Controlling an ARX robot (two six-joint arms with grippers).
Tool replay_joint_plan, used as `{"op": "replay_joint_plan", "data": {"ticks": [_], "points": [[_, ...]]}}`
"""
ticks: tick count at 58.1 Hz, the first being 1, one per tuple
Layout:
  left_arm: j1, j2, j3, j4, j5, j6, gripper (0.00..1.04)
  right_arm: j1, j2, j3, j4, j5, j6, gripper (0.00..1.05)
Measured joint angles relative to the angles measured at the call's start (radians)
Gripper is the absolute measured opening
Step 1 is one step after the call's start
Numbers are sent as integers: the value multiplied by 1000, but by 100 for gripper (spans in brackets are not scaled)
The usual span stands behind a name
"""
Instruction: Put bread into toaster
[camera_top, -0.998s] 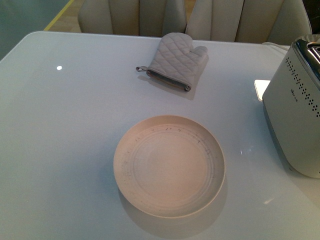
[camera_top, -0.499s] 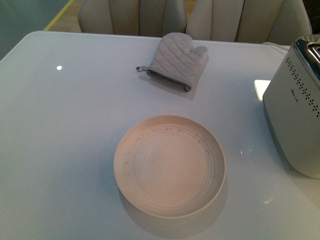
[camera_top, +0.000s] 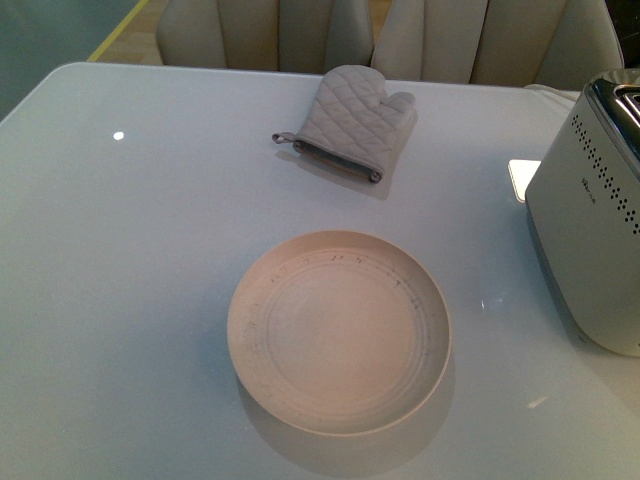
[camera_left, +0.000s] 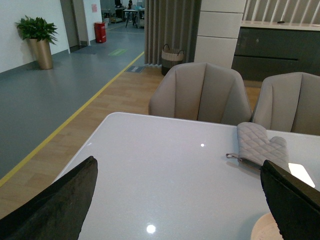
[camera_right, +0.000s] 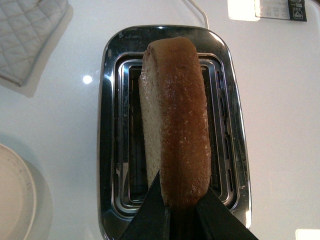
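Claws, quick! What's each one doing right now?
Left claw: open, holding nothing.
Right claw: closed on the light-brown, dark-crusted bread slice over the shiny silver metal toaster.

The counter (camera_top: 120, 300) is smooth and glossy, mirroring lights. The mitt (camera_top: 352, 120) is quilted grey cloth. The plate (camera_top: 338, 335) looks matt, pale ceramic, faintly speckled. The toaster (camera_top: 590, 230) has satin silver-white perforated metal sides and a mirror-bright chrome top. The bread (camera_right: 175, 120) shows a rough, speckled crumb and a smoother brown crust. The fingers (camera_right: 147, 220) are matt black.
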Motion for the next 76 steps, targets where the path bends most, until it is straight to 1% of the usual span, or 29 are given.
{"op": "replay_joint_plan", "data": {"ticks": [12,26,28,32,35,37,43,47,49,54,56,59,61,66,68,70,71,73,76], "points": [[0,0,0,0,0,0,97,5,36,-14,14,11,-8,3],[0,0,0,0,0,0,97,9,70,-46,55,3,-7,3],[0,0,0,0,0,0,97,9,72,-51,61,2,-7,7],[0,0,0,0,0,0,97,8,72,-68,80,-9,-3,20],[0,0,0,0,0,0,97,7,71,-85,96,-11,-1,27],[0,0,0,0,0,0,97,3,67,-102,111,-18,3,34],[0,0,0,0,0,0,97,-11,45,-133,135,-28,24,50],[0,0,0,0,0,0,97,-19,14,-154,159,-33,31,60],[0,0,0,0,0,0,97,-25,-16,-169,173,-32,36,67],[0,0,0,0,0,0,97,-30,-84,-203,210,-31,54,79],[0,0,0,0,0,0,97,-32,-131,-224,237,-23,68,86],[0,0,0,0,0,0,97,-32,-189,-255,296,10,80,93],[0,0,0,0,0,0,97,-30,-254,-286,350,7,100,97],[0,0,0,0,0,0,97,-18,-396,-340,386,15,130,95],[0,0,0,0,0,0,97,-19,-447,-381,457,-45,127,91],[0,0,0,0,0,0,97,-16,-504,-443,563,-114,126,84],[0,0,0,0,0,0,97,-16,-516,-458,586,-127,125,83],[0,0,0,0,0,0,97,-9,-554,-509,656,-148,124,76],[0,0,0,0,0,0,97,1,-586,-554,692,-151,124,67]]}}
